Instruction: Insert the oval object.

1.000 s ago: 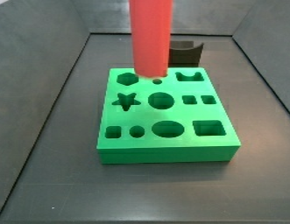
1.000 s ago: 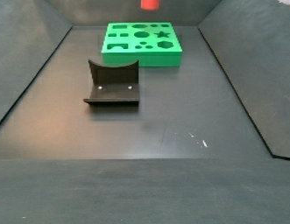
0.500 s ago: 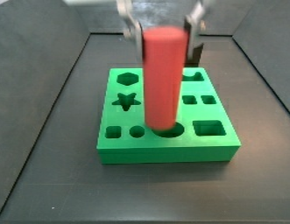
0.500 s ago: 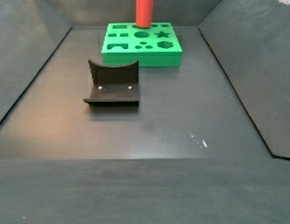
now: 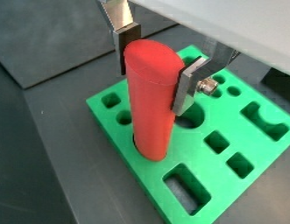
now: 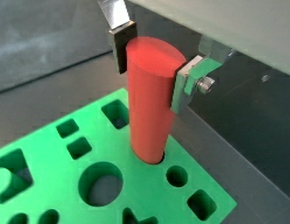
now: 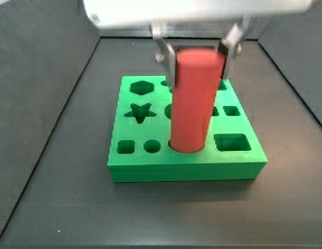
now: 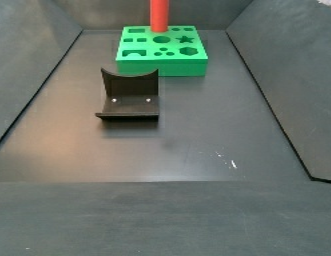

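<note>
While the tool (image 5: 157, 63) stands over the green block (image 7: 241, 167), its flat silver fingers (image 5: 189, 80) are clamped on the upper end of the red oval object (image 5: 150, 101), one plate on each side. The oval object is upright, with its lower end at or just inside the oval hole in the block's front row; in both wrist views the rim of the hole shows around its base. How deep it sits cannot be told.

The oval object appears rigid, smooth-sided and probably light, so it should not flex under the clamp. Smooth walls may slip between the pads if the piece binds in the hole. Hold it high and across its narrow faces, as now, and keep it vertical.

The dark fixture (image 8: 128, 96) stands on the worktop (image 8: 195, 150), well apart from the block.
</note>
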Robot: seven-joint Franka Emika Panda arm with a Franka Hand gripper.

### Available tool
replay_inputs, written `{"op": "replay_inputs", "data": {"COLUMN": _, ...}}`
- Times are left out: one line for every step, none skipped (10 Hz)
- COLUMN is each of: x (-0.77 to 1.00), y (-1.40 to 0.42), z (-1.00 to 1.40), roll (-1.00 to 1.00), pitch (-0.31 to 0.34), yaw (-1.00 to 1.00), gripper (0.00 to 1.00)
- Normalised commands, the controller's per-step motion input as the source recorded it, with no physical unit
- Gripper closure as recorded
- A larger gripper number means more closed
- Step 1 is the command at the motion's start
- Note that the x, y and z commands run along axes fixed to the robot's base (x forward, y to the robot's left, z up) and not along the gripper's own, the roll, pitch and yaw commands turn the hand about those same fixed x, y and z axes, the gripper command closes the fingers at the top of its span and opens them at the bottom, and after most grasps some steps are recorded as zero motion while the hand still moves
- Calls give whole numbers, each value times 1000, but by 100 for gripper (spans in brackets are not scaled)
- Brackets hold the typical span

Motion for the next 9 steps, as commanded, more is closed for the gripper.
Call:
{"op": "replay_inputs", "data": {"x": 220, "y": -57, "z": -334, "roll": 0, "pitch": 64, "yaw": 340, "gripper": 100}}
{"op": "replay_inputs", "data": {"x": 106, "y": -17, "z": -354, "roll": 21, "pitch": 16, "yaw": 237, "gripper": 100}}
{"op": "replay_inputs", "data": {"x": 11, "y": -60, "z": -354, "roll": 31, "pitch": 0, "yaw": 0, "gripper": 100}}
{"op": "replay_inputs", "data": {"x": 31, "y": -77, "z": -369, "roll": 20, "pitch": 0, "yaw": 0, "gripper": 100}}
{"op": "replay_inputs", "data": {"x": 23, "y": -83, "z": -371, "roll": 37, "pitch": 0, "yaw": -34, "gripper": 100}}
{"op": "replay_inputs", "data": {"x": 0, "y": -69, "z": -357, "roll": 30, "pitch": 0, "yaw": -51, "gripper": 100}}
{"op": "replay_inputs", "data": {"x": 0, "y": 0, "z": -57, "roll": 0, "pitch": -39, "yaw": 0, "gripper": 100}}
{"op": "replay_inputs", "data": {"x": 0, "y": 0, "z": 0, "roll": 4, "pitch": 0, "yaw": 0, "gripper": 100}}
{"op": "replay_inputs", "data": {"x": 0, "y": 0, "z": 0, "roll": 0, "pitch": 0, "yaw": 0, "gripper": 100}}
